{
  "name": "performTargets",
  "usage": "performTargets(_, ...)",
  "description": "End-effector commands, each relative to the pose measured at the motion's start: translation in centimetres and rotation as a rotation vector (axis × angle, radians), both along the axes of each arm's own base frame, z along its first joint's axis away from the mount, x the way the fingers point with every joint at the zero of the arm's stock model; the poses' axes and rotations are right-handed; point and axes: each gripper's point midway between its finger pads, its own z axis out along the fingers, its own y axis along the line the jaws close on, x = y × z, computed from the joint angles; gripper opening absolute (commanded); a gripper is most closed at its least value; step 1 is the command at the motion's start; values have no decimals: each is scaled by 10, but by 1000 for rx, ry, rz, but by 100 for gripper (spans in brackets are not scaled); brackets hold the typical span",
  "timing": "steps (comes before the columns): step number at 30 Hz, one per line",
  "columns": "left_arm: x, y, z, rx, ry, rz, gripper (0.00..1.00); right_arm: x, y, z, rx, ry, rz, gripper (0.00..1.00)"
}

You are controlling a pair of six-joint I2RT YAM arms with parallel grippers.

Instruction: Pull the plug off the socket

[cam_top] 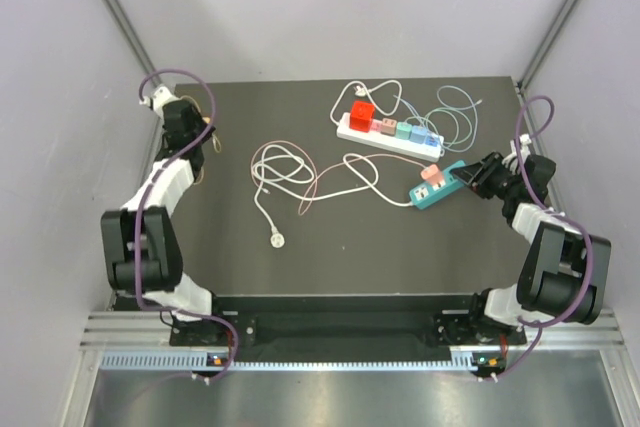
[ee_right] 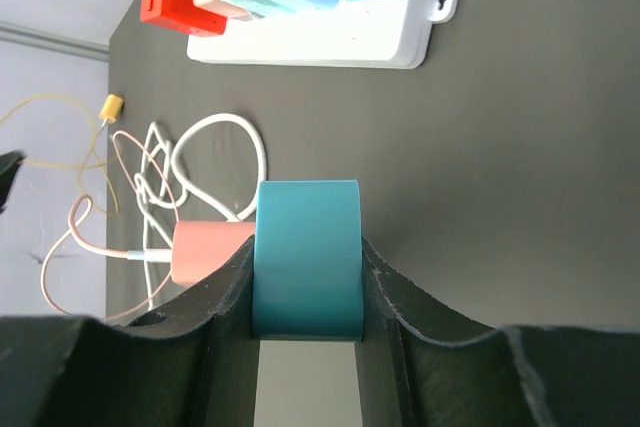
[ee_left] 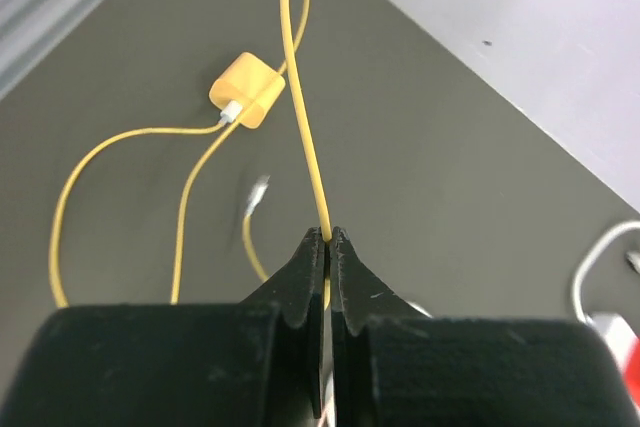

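Observation:
A teal socket strip [cam_top: 432,190] lies at the right of the table with a pink plug [cam_top: 430,174] seated in it. My right gripper [cam_top: 468,178] is shut on the strip's near end. In the right wrist view the teal strip [ee_right: 306,257] fills the gap between my fingers, and the pink plug [ee_right: 208,253] sticks out of its left side. My left gripper [cam_top: 207,133] is at the far left, shut on a thin yellow cable [ee_left: 305,137]. That cable runs to a yellow adapter [ee_left: 247,90] lying loose on the table.
A white power strip [cam_top: 388,137] carrying a red adapter [cam_top: 361,114] and several pastel ones lies at the back centre. Pink cable loops [cam_top: 283,161] and a white cable ending in a plug [cam_top: 275,239] sprawl across the middle. Grey walls stand on three sides.

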Motion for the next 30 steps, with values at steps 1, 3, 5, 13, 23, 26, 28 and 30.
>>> performTargets(1,45,15,15,-32,-130,62,0,7,3,17,-6,-87,45,0)
performTargets(3,60,21,8,-23,-116,65,0,7,4,18,-4,-93,52,0)
performTargets(5,71,29,-20,-39,-65,76,0,7,6,20,-3,-98,61,0)
performTargets(13,93,55,-60,-96,40,45,40,7,7,22,-1,-107,70,0)
performTargets(23,76,44,17,-67,-55,-121,75,7,10,29,-17,-137,90,0)
performTargets(26,57,43,50,-46,-102,-100,75,6,12,34,-24,-161,106,0)
performTargets(28,36,35,64,-52,-126,-110,76,5,13,37,-26,-172,117,0)
performTargets(30,18,26,54,-75,-114,-129,77,3,17,40,-28,-197,151,0)
